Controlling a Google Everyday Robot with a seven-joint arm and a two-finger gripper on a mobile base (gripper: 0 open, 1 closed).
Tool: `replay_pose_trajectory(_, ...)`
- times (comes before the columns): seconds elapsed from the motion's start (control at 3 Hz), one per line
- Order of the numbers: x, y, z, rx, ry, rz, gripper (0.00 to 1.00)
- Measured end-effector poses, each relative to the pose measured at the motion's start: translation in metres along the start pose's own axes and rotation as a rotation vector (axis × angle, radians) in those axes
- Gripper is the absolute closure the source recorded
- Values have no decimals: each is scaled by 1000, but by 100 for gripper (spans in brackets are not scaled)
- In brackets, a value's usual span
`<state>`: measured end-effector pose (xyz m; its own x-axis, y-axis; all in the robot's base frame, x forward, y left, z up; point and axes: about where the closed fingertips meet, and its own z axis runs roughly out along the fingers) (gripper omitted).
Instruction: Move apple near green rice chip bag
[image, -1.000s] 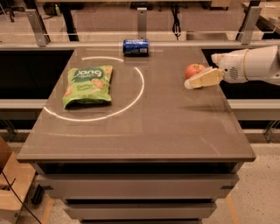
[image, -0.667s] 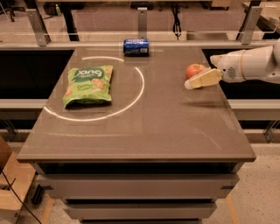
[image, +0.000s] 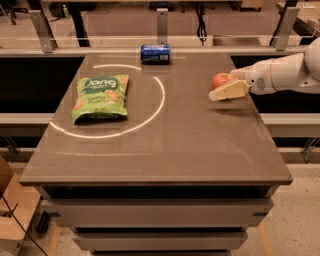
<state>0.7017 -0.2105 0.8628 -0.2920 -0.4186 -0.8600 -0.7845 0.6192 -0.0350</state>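
Note:
The apple (image: 220, 78), small and red-orange, sits on the table near its right edge. My gripper (image: 223, 87) reaches in from the right and is low over the table right at the apple, with its cream-coloured tip in front of the fruit and hiding the apple's lower right side. The green rice chip bag (image: 100, 97) lies flat on the left part of the table, far from the apple and from my gripper.
A small blue can (image: 155, 53) lies on its side at the table's far edge. A white ring of reflected light shows on the brown table (image: 165, 150), around the bag. Metal rails and posts run behind the table.

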Motion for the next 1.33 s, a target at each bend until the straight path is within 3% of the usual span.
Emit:
replay_pose_trajectory(0.67, -18, 12, 5, -26, -34, -39, 67)
replay_pose_trajectory(1.0, -43, 35, 4, -54, -60, -112, 90)
replay_pose_trajectory(1.33, -88, 74, -1, -84, -80, -241, 100)
